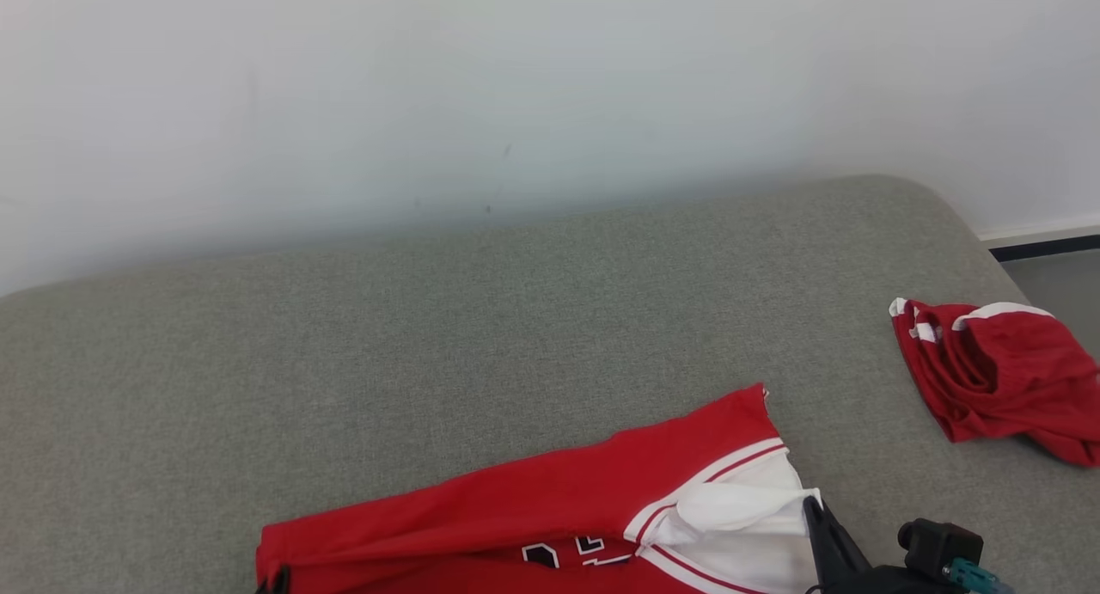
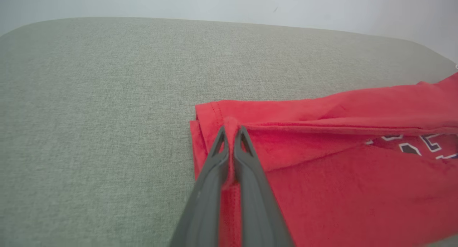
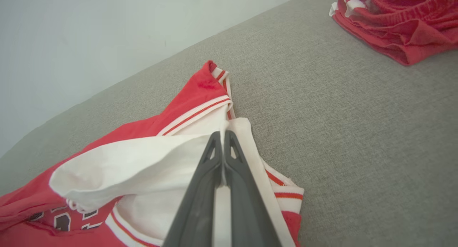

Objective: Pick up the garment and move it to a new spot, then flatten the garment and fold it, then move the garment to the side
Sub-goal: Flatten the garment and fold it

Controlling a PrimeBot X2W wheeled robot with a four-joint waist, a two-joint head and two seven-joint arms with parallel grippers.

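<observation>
Left gripper [image 2: 232,131]: fingers clamped on a pinched ridge at the hem end of the red jersey [image 1: 550,504]. Right gripper [image 3: 222,136]: fingers pressed together on white cloth at the jersey's other end. The jersey lies along the near edge of the grey cushion [image 1: 344,362]. Red shorts [image 1: 997,375] sit bunched at the right edge, well apart. Open cushion runs from the jersey to the far edge by the wall [image 1: 430,87] and to the left edge.

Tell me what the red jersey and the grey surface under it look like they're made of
Jersey: probably soft knit cloth, matte, slightly fuzzy, with ribbed striped trim. Surface: seemingly woven upholstery fabric, matte; fine heathered weave shows.
</observation>
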